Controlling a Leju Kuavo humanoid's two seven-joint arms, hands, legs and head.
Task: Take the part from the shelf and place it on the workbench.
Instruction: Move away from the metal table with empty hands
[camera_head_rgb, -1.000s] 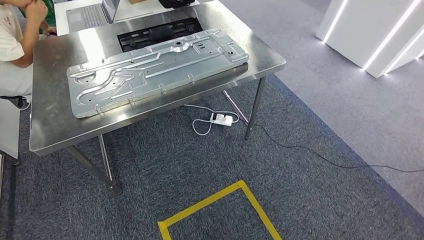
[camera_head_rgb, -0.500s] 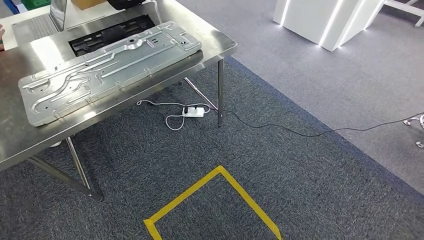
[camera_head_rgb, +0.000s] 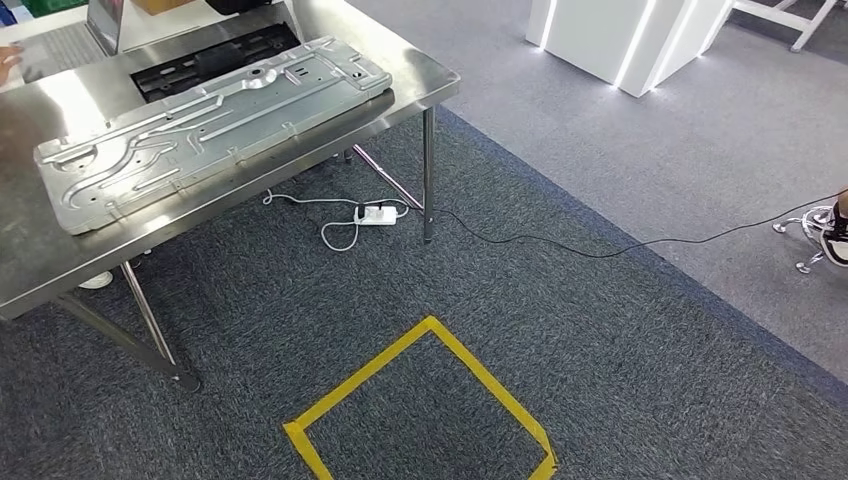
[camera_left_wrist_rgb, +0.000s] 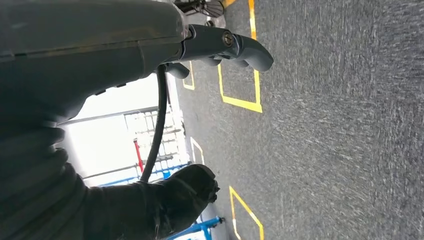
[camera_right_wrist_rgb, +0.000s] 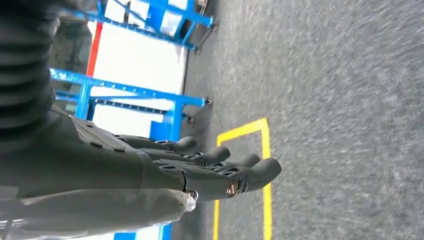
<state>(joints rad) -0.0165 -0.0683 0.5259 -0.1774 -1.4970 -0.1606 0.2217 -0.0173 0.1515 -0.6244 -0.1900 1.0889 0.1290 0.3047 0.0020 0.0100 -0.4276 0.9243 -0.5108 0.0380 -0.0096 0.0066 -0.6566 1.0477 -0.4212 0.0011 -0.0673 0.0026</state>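
The stamped metal panel (camera_head_rgb: 205, 125) lies flat on the steel tabletop (camera_head_rgb: 420, 85), beside a black tray (camera_head_rgb: 215, 58). Both robot hands hang over grey carpet holding nothing: left robot hand (camera_left_wrist_rgb: 220, 47) and right robot hand (camera_right_wrist_rgb: 200, 165), fingers extended.

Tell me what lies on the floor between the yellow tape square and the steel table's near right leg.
In the head view, bare blue-grey carpet lies between the yellow tape square and the table leg; the white power strip sits just beside that leg.
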